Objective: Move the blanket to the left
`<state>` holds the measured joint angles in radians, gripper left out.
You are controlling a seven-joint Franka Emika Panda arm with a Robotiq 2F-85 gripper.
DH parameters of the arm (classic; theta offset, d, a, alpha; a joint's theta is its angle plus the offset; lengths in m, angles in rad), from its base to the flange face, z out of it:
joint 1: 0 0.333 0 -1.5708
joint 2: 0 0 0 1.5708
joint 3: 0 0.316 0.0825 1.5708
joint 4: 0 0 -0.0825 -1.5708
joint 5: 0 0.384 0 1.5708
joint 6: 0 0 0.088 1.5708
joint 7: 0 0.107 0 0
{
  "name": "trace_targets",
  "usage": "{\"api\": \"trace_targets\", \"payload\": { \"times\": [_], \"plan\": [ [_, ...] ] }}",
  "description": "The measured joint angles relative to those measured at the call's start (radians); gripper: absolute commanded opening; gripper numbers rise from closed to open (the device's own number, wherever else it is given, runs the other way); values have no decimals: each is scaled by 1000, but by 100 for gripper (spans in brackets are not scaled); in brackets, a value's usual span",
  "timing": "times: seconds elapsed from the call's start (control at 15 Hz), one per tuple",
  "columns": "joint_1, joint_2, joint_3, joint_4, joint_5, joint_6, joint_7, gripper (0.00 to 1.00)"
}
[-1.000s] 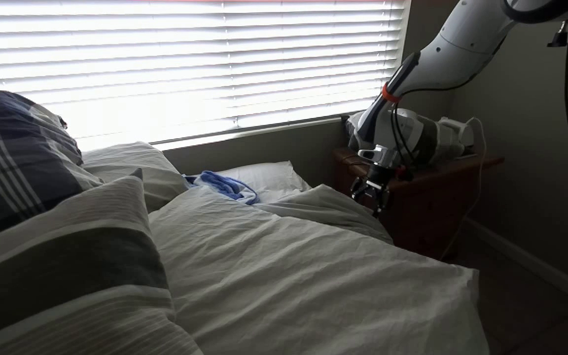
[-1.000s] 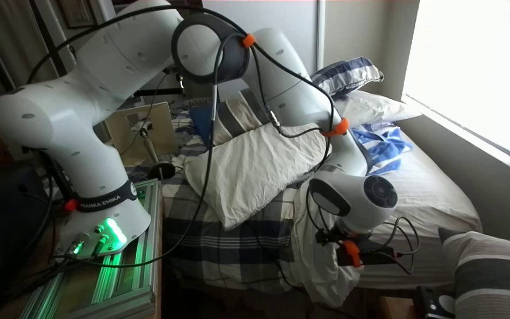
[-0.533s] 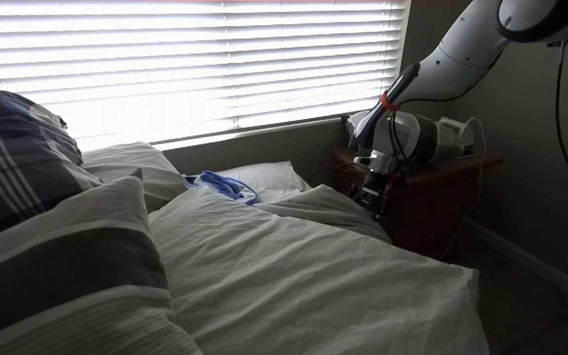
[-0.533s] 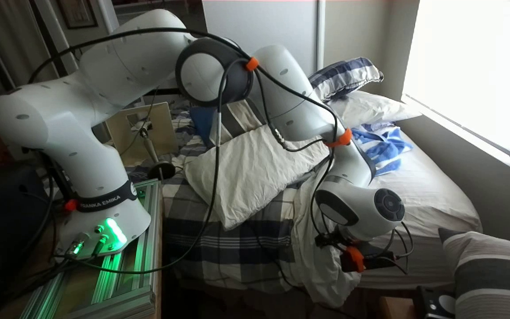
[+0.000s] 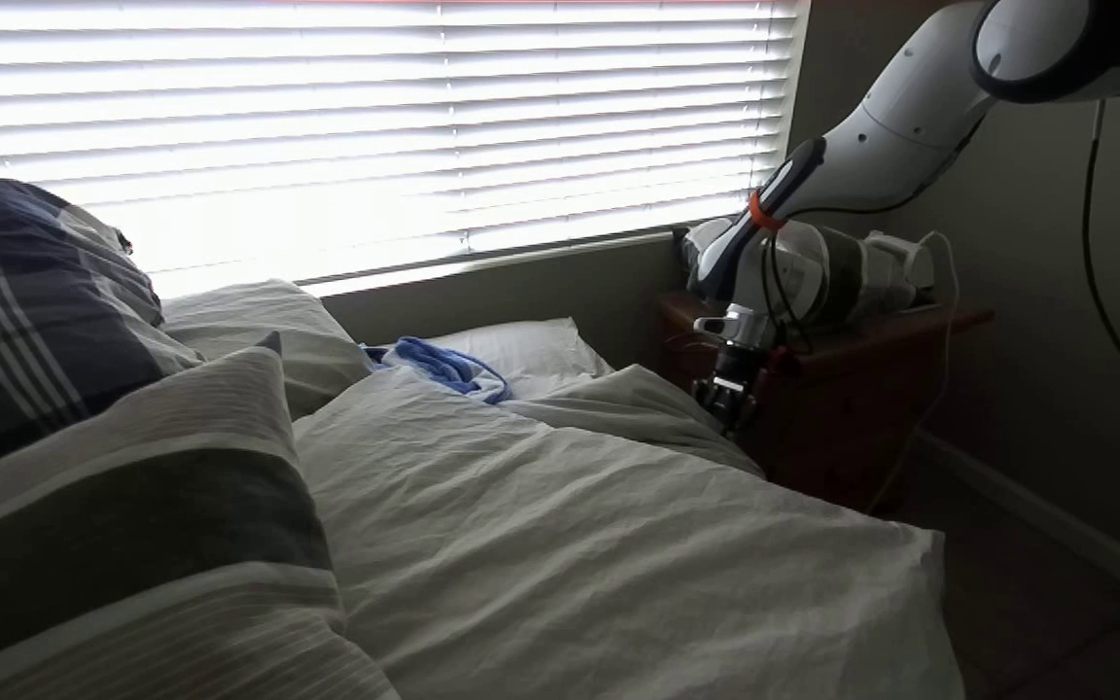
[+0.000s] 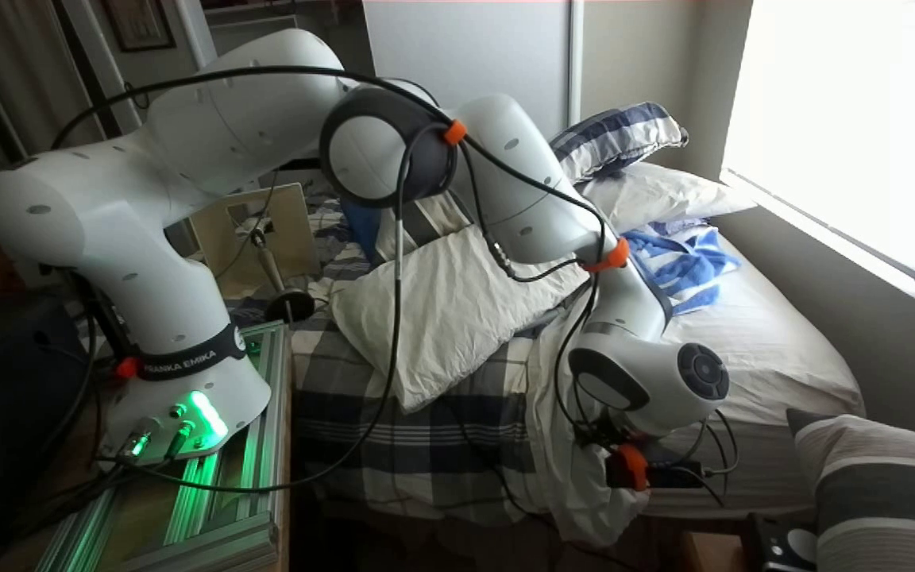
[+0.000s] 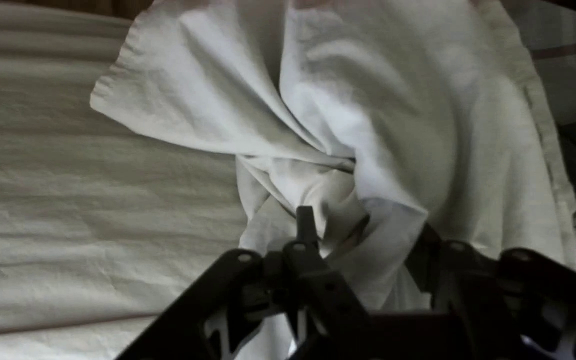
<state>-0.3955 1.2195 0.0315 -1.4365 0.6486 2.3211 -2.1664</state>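
The blanket (image 7: 403,100) is pale grey-white cloth, heaped in deep folds across the wrist view with a loose hemmed corner at upper left. In an exterior view the same blanket (image 6: 557,445) hangs over the bed's side, partly behind my wrist. My gripper (image 7: 365,230) points into the folds, its fingers apart. A raised fold stands between them and covers the tip of the right-hand finger; the left-hand finger (image 7: 306,225) lies against cloth. In an exterior view the gripper (image 5: 730,413) is at the end of the rumpled blanket (image 5: 657,413), low beside the bed.
A wooden nightstand (image 5: 822,408) stands close behind the gripper. A wide pale cloth (image 5: 638,564) fills the foreground; whether it joins the blanket I cannot tell. A striped pillow (image 5: 122,525) and blue towel (image 5: 448,365) lie on the bed. A plaid cover (image 6: 410,453) spreads beneath.
The arm has come down toward the bedside and the fingers have drawn closer together. The blanket's edge near the gripper has shifted slightly left in an exterior view.
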Motion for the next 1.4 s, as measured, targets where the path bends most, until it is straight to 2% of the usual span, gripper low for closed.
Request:
{"api": "trace_targets", "payload": {
  "times": [0.13,0.2,0.47,0.93,1.2,1.4],
  "plan": [
    [-1,-5,0,-9,-4,0,43,4],
    [-2,-10,2,-20,-4,1,58,1],
    [-10,-46,20,-117,-2,27,114,2],
    [24,-149,51,-415,-2,146,335,2],
    [25,-245,69,-547,-2,144,436,2],
    [10,-328,107,-642,-2,113,447,2]
  ]
}}
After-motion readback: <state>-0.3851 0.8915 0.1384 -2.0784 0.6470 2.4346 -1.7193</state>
